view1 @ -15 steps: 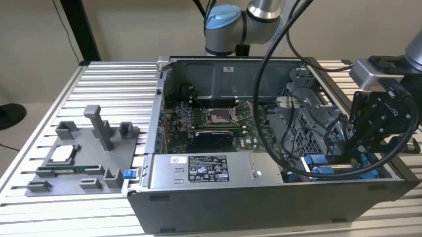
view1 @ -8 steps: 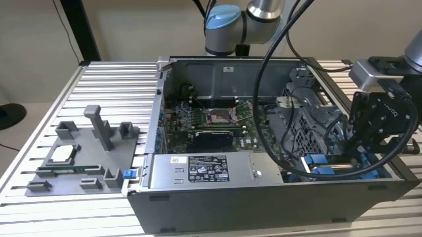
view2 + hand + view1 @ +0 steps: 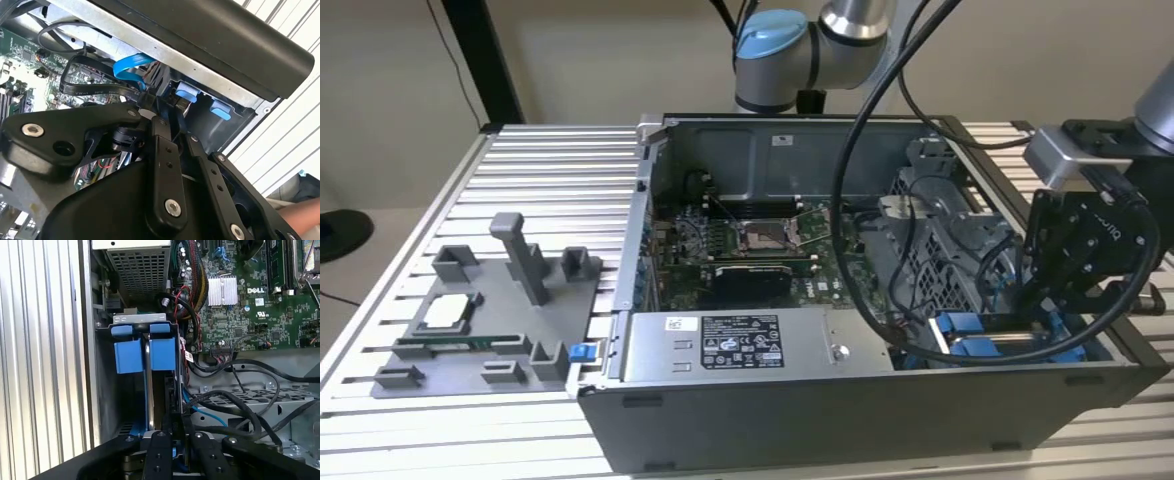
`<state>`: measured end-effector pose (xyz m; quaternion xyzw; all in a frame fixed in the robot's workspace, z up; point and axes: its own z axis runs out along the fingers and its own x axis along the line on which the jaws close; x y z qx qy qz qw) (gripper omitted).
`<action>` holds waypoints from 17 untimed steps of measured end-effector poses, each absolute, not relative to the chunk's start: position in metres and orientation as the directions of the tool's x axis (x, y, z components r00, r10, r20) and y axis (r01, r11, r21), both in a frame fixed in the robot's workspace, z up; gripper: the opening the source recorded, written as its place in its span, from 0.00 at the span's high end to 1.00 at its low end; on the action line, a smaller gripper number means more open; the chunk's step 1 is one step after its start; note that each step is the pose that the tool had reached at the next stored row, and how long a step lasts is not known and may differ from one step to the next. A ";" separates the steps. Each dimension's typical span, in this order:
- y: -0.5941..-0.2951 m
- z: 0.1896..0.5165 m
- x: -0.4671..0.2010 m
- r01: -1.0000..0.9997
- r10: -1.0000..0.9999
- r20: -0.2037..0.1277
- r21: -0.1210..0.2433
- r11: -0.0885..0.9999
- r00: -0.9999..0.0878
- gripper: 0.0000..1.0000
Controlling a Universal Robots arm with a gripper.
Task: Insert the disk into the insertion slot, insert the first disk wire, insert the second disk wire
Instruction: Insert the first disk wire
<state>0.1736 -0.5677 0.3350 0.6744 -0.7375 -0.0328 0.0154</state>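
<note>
"Hanging low in the computer case (image 3: 854, 420) at the exterior view's right, the end effector (image 3: 1038, 300) is over what?"

"Over the disk (image 3: 136, 356). In the first wrist view it lines up with the disk's length, above the end away from the two blue tabs."

"Clenched or released?"

"Clenched. Its fingers are drawn together in the first wrist view."

"And where is the disk?"

"It is seated in the insertion slot (image 3: 104, 405) in the corner of the case, blue carrier and all. The two tabs sit side by side at the end nearer the power supply (image 3: 720, 345)."

"Any wires close by?"

"In the second wrist view a black wire (image 3: 95, 92) loops over the circuit board (image 3: 747, 255) and ends close to the end effector's tip. A blue wire (image 3: 127, 65) curls just behind it. Whether either one is plugged into the disk cannot be told."

"What lies further out?"

"The power supply, a grey box with a white label, runs along the case wall to the exterior view's left of the disk. The green circuit board fills the floor of the case beyond it. The case stands on a ribbed metal tabletop (image 3: 547, 170). A grey tray (image 3: 467, 355) of holders lies beside the case at the exterior view's left."
</note>
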 end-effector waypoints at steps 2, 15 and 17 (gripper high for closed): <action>-0.568 0.335 0.174 -0.994 -0.996 -0.021 0.069 0.088 -0.090 1.00; -0.568 0.335 0.173 -0.994 -0.996 -0.023 0.069 0.088 -0.090 0.00; -0.568 0.340 0.173 -0.994 -0.996 -0.023 0.070 0.088 -0.090 0.00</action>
